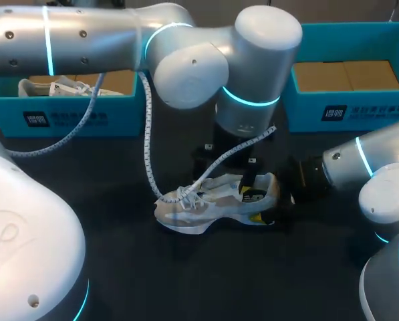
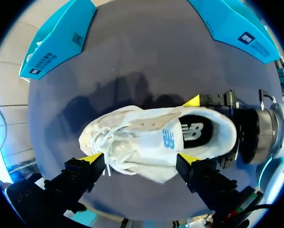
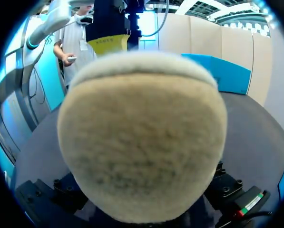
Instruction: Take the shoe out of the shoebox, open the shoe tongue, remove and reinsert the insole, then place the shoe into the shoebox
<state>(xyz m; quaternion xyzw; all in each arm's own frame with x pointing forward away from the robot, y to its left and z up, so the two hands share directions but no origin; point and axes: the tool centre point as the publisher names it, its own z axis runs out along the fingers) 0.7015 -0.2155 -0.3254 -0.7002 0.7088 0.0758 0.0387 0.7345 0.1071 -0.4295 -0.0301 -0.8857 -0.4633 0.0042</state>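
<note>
While the shoe (image 1: 212, 200) sits upright in the middle of the worktop (image 1: 186, 281), toe toward the left edge, I have the right end effector (image 3: 142, 180) clamped on its heel from both sides. My left end effector (image 2: 141, 158) hangs just above the shoe with its fingers spread wide, one over the laces and one by the collar. Along the far edge stand two blue boxes. The left box (image 1: 65, 117) holds a second shoe (image 1: 55, 87), and the right box (image 1: 359, 110) shows brown card inside.
</note>
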